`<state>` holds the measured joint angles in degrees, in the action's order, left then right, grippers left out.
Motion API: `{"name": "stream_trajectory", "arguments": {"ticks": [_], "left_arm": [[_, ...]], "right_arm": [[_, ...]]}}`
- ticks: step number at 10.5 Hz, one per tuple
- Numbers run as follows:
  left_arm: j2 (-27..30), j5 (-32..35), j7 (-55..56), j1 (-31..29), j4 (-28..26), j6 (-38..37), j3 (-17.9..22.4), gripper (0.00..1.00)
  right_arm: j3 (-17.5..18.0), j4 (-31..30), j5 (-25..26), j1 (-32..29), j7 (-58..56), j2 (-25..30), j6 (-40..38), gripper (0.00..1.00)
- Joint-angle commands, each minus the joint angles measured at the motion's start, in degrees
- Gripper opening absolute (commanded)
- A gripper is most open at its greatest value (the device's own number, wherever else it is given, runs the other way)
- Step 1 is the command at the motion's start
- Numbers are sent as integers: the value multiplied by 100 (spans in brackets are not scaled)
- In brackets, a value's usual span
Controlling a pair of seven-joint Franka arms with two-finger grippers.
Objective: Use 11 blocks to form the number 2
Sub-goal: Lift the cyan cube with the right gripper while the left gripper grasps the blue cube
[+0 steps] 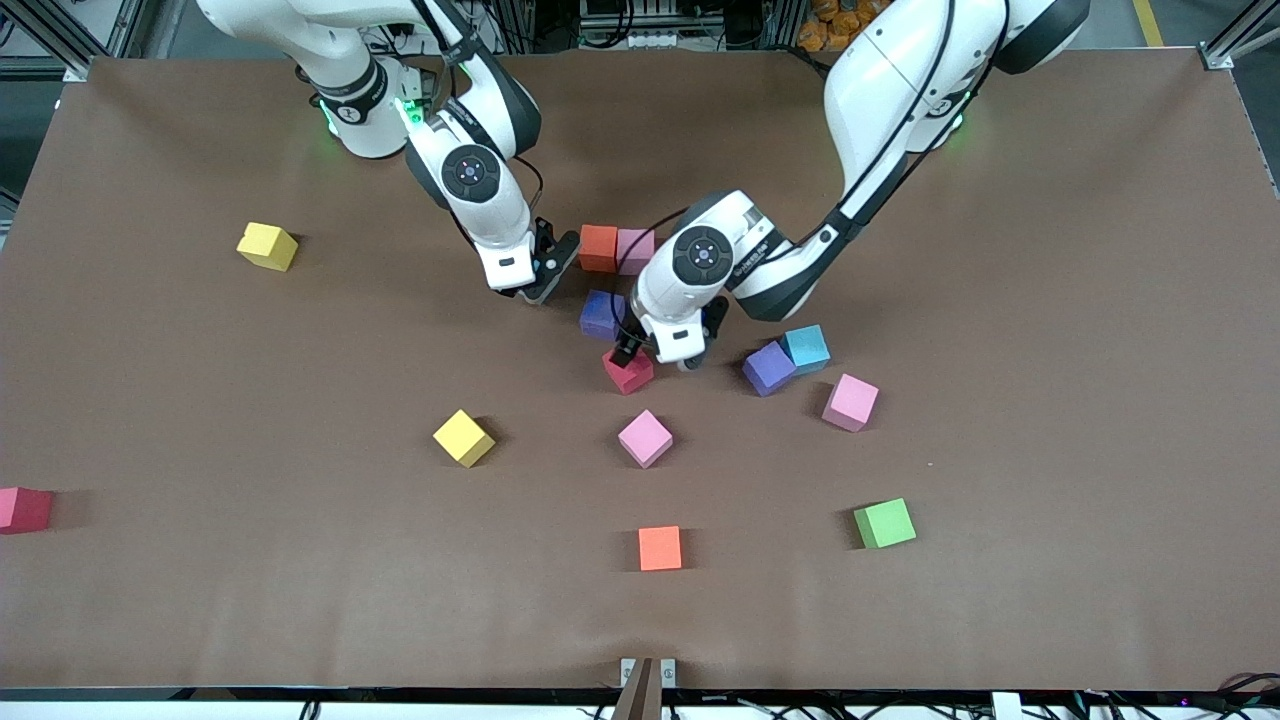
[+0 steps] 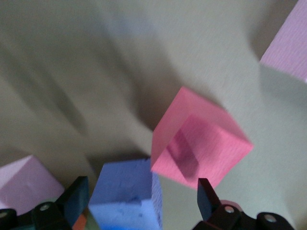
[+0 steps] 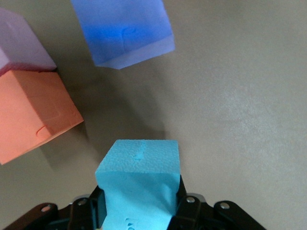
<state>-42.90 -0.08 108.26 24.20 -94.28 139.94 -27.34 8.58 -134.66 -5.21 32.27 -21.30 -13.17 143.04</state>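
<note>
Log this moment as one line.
right hand: shut on light blue block | left hand: open over red block | digit: unfinished

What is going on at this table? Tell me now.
The right gripper is shut on a light blue matte cube, near a touching orange cube and pale pink cube. The left gripper hangs open over a red matte cube on the brown table, next to a dark purple cube. Other cubes lie scattered.
</note>
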Motion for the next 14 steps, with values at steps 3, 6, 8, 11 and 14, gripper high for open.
{"name": "stream_trajectory", "arguments": {"ticks": [3, 6, 8, 11, 14], "left_arm": [[-78, -212, 335, 313, 94, 165, 18, 100], [-166, -203, 529, 392, 94, 174, 36, 100], [-271, -195, 547, 401, 94, 174, 45, 100], [-341, -186, 547, 401, 94, 174, 45, 100], [-377, -186, 556, 393, 94, 174, 45, 31]], "right_arm": [[12, -8, 55, -45, -226, 87, -92, 0], [12, -8, 55, -45, -234, 78, -92, 0], [3, -8, 55, -72, -339, 78, -92, 0], [-145, 36, 55, -185, -890, 87, -100, 0], [-410, 141, 55, -221, -1526, 78, -109, 0]]}}
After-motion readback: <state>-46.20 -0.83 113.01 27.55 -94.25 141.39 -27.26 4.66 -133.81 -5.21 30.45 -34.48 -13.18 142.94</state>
